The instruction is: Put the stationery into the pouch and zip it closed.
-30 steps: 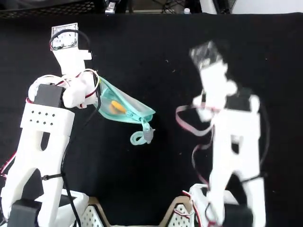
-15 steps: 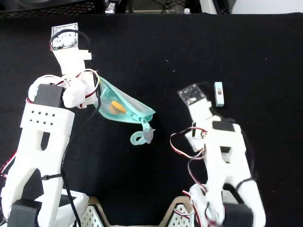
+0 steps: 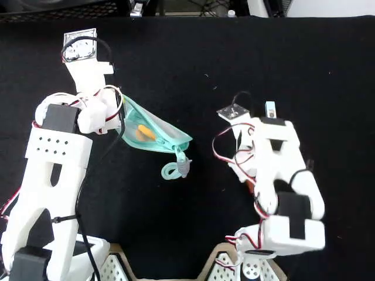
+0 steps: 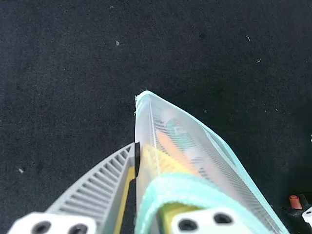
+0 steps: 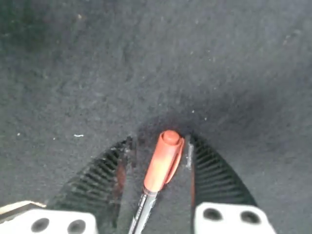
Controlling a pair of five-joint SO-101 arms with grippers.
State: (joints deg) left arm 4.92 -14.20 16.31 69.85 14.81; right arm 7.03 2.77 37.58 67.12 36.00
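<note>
The translucent teal pouch [image 3: 158, 136] hangs off the table with an orange item [image 3: 145, 132] inside, its wrist strap [image 3: 171, 171] dangling below. My left gripper [image 3: 120, 120] is shut on the pouch's end. Up close, the pouch [image 4: 195, 156] holds orange and green-and-white stationery, clamped by the left gripper [image 4: 146, 156]. My right gripper [image 5: 158, 141] is part open around a red-capped pen [image 5: 163, 163] lying on the cloth. The right arm [image 3: 275, 158] is folded back, right of the pouch, with a bit of the red pen [image 3: 251, 185] showing under it.
A small teal-and-white eraser-like piece [image 3: 270, 110] lies on the black cloth [image 3: 193, 58] just beyond the right arm. The arm bases stand at the near edge. The far half of the cloth is open.
The right arm has pulled back from the far right of the table and folded toward its base, uncovering the small teal-and-white piece. The left arm and the pouch have stayed still.
</note>
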